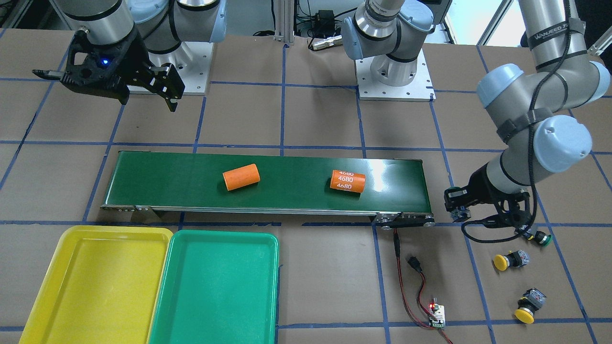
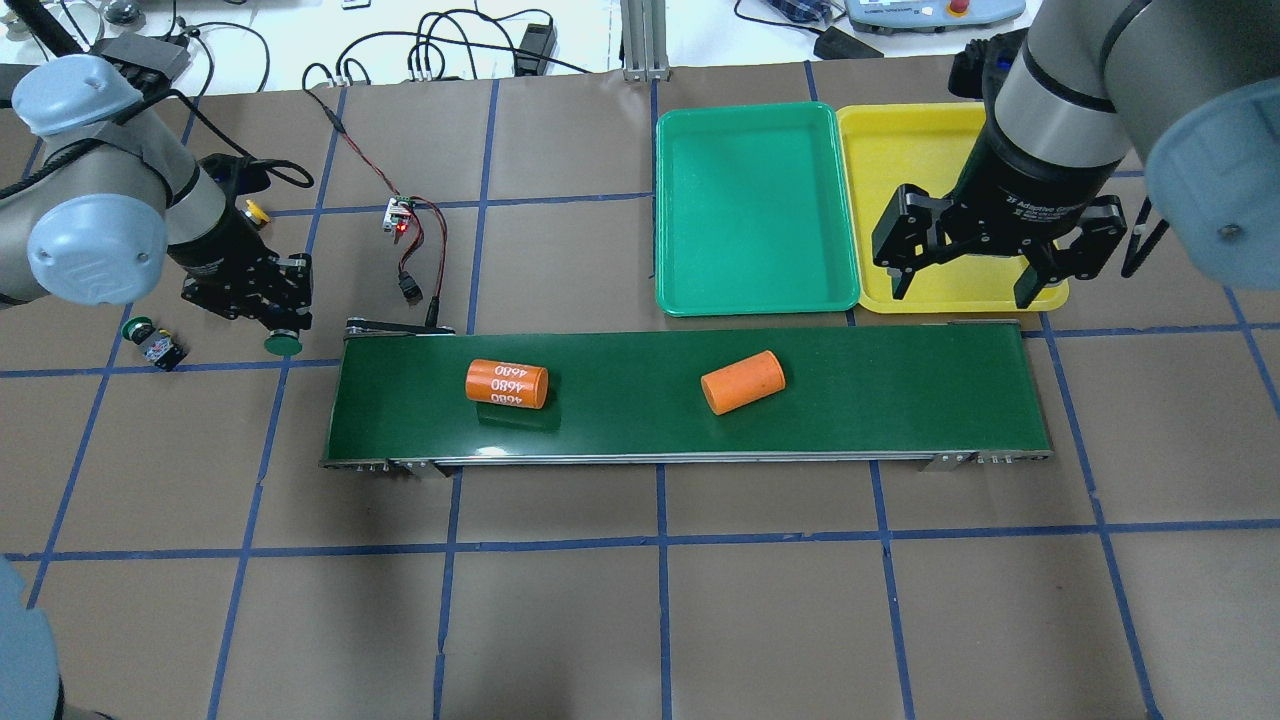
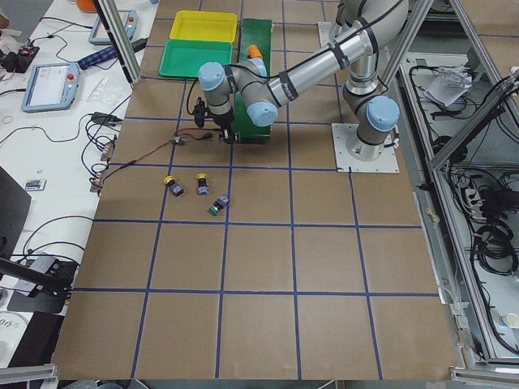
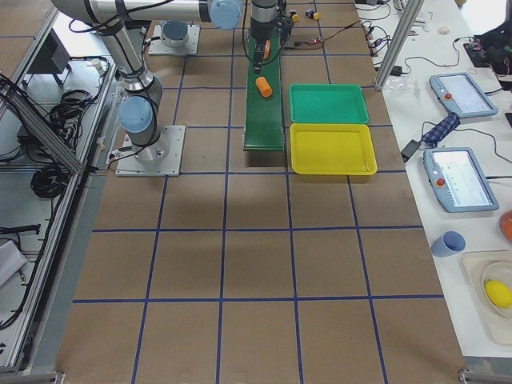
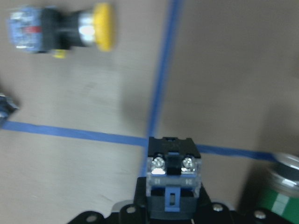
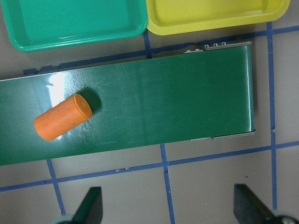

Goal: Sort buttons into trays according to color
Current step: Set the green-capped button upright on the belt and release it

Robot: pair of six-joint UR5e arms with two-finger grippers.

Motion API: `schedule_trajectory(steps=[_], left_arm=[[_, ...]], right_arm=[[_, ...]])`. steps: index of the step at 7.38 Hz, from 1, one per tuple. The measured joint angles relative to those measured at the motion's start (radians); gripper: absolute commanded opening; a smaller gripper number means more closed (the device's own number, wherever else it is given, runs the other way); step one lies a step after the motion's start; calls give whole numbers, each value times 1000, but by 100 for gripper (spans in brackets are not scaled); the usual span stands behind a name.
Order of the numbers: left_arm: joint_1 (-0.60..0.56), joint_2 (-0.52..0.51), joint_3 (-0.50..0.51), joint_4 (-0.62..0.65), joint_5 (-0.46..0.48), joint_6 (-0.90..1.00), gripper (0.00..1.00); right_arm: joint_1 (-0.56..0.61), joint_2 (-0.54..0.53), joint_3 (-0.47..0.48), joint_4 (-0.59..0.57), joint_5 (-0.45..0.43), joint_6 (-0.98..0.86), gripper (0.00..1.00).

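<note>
My left gripper [image 2: 278,325] is shut on a green-capped button [image 2: 283,345] just off the conveyor's end. The left wrist view shows that button's grey contact block [image 5: 173,172] between the fingers. A second green button [image 1: 538,236] and two yellow mushroom buttons [image 1: 509,260] [image 1: 528,306] lie on the table beyond it. My right gripper [image 2: 960,292] is open and empty, hovering over the conveyor belt. The green tray [image 2: 750,200] sits beside the yellow one. Both trays hold nothing.
The dark-green conveyor belt [image 2: 900,400] carries two orange cylinders [image 2: 743,381], one marked 4680 [image 2: 507,384]. A small circuit board [image 2: 398,215] with red and black wires lies near the belt's left end.
</note>
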Motion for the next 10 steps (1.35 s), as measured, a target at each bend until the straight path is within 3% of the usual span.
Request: schedule_trajectory(steps=[4, 5, 6, 7, 10], left_arm=[[-112, 21, -81, 6, -89, -36, 5], [-126, 27, -103, 6, -89, -36, 65], [-134, 34, -122, 6, -85, -38, 92], [-141, 39, -136, 7, -80, -41, 100], [-132, 63, -81, -13, -56, -39, 100]], right_arm=[[0, 0, 0, 3, -7, -1, 100], [0, 0, 0, 2, -7, -1, 100], [0, -1, 0, -1, -6, -1, 100], [0, -1, 0, -4, -6, -1, 100], [0, 0, 0, -1, -6, -2, 100]])
